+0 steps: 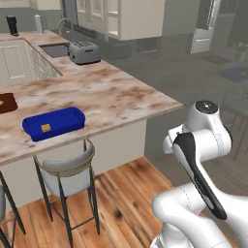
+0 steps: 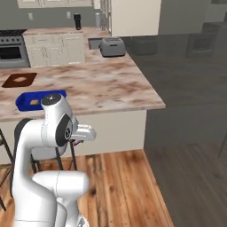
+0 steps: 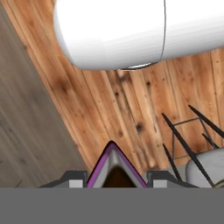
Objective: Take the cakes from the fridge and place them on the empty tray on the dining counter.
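Writing cannot be read on anything here: the toaster (image 1: 84,52) and the dark cup (image 1: 12,25) at the upper left of the left base view carry no legible label.

The counter (image 1: 116,99) runs from the left edge toward centre frame and ends in a square corner at mid-right, with open wood floor (image 1: 128,186) below and grey floor beyond it. In the right base view the same corner sits right of centre, and the floor to its right and below lies free.

The tray (image 1: 54,123) rests near the counter's front edge at centre left of the left base view, its long side roughly along that edge. Inside it lies one tan cake (image 1: 45,128), small and square, toward the left part of the tray floor. A brown board (image 1: 7,102) lies at the far left edge, apart from the tray. A stool (image 1: 65,169) stands just under the tray's stretch of counter.

In the hand view the gripper (image 3: 112,175) sits at bottom centre over the wood floor, its tips (image 3: 75,177) showing as a dark wedge (image 3: 114,173) with a pink edge and holding nothing. Stool legs (image 3: 188,144) cross the lower right there.

In the right base view the tray (image 2: 26,101) shows at mid-left, partly behind the arm
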